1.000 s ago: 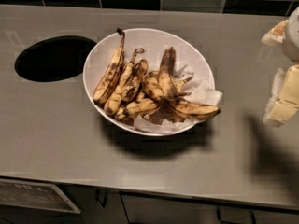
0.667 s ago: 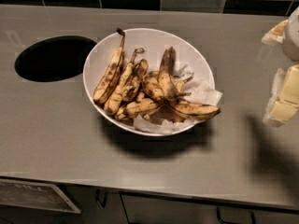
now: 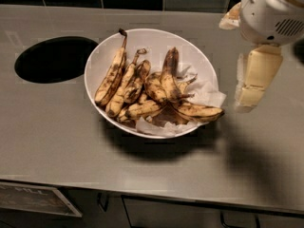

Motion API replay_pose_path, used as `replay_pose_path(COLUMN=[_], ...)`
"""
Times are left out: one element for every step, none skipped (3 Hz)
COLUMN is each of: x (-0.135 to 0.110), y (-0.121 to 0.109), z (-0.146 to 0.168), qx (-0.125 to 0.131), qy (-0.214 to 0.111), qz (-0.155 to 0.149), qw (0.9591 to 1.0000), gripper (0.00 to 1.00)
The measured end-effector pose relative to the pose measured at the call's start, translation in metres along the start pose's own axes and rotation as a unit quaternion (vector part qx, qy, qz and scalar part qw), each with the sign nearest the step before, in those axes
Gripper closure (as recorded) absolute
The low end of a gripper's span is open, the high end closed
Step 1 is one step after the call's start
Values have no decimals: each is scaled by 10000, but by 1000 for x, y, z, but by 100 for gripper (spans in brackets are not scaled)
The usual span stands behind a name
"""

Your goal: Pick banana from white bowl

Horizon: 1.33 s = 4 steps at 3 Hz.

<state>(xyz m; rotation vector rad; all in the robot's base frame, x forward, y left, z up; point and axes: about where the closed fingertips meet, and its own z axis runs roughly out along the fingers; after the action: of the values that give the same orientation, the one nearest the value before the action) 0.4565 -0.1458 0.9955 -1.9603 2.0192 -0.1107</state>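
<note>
Plainly, the task has barely begun: nothing is lifted yet. The banana [image 3: 197, 111], long, curved and heavily browned, lies in the white bowl [image 3: 156, 33] on its near right side. It rests on crumpled white paper [image 3: 205, 92] among the paler and stubbier bananas, its dark tip poking over the rim. The pincer [image 3: 250, 86] hangs to the right of the bowl, above the grey surface [image 3: 57, 127], apart from the fruit and holding nothing. It is spread wide open. What is left, by my judgement, is everything that counts: moving left over the bowl, lowering onto the banana, gripping it and lifting it clear. A dark round hole [image 3: 54, 59] sits left of the bowl.
</note>
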Motion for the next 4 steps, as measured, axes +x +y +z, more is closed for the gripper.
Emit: replay_pose_path(x=[-46, -47, -58, -93], y=[-10, -11, -15, -22], z=[2, 1, -3, -8], qx=[-39, 3, 57, 17], qy=[-118, -134, -178, -243], qz=[-664, -661, -813, -1383], qw=[9977, 9977, 9965, 9901], gripper=[0, 0, 0, 0])
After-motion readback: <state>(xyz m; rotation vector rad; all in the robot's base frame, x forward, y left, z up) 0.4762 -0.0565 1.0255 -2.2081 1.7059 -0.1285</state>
